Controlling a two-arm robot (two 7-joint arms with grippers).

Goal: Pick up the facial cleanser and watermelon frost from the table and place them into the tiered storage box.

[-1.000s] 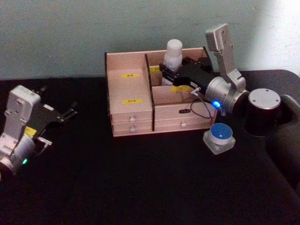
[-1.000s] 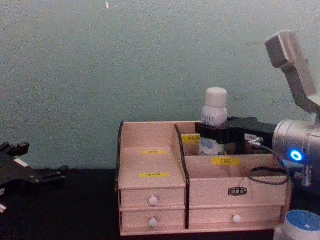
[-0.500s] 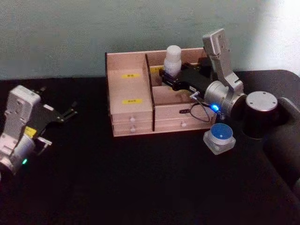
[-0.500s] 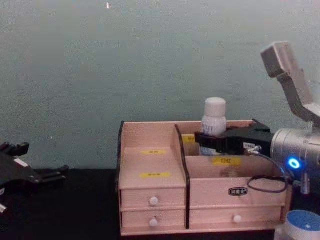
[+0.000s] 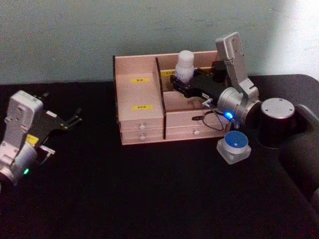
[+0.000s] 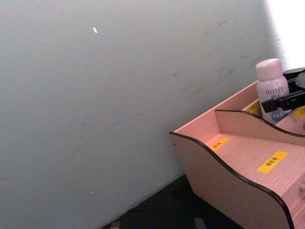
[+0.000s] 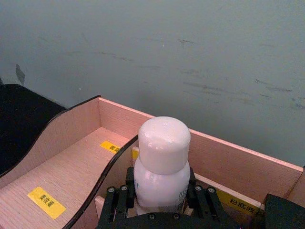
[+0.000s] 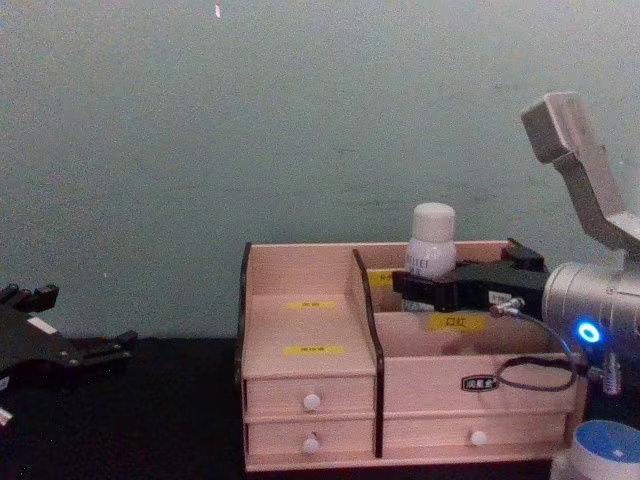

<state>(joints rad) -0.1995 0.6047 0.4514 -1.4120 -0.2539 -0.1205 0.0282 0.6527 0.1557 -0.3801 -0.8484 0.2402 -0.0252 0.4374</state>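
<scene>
A white facial cleanser bottle (image 5: 184,62) (image 8: 432,235) (image 7: 163,143) (image 6: 270,86) stands upright in the rear right compartment of the tiered storage box (image 5: 139,124) (image 8: 310,330) (image 7: 62,157) (image 6: 224,176). My right gripper (image 5: 180,81) (image 8: 425,287) (image 7: 161,193) is shut on the bottle's body below the cap. Whether the bottle's base touches the compartment floor is hidden. The watermelon frost (image 5: 233,146) (image 8: 605,445), a small jar with a blue lid, sits on the table right of the box's front. My left gripper (image 5: 70,121) (image 8: 100,350) rests open at the far left, apart from everything.
The box stands against a pale wall on a black table (image 5: 149,199). Its left compartments hold nothing, and white-knobbed drawers (image 8: 312,401) face me. My right arm's dark round joint (image 5: 279,117) sits just behind the jar.
My right gripper has lowered the bottle deeper into the rear right compartment. The left arm and the blue-lidded jar have stayed put.
</scene>
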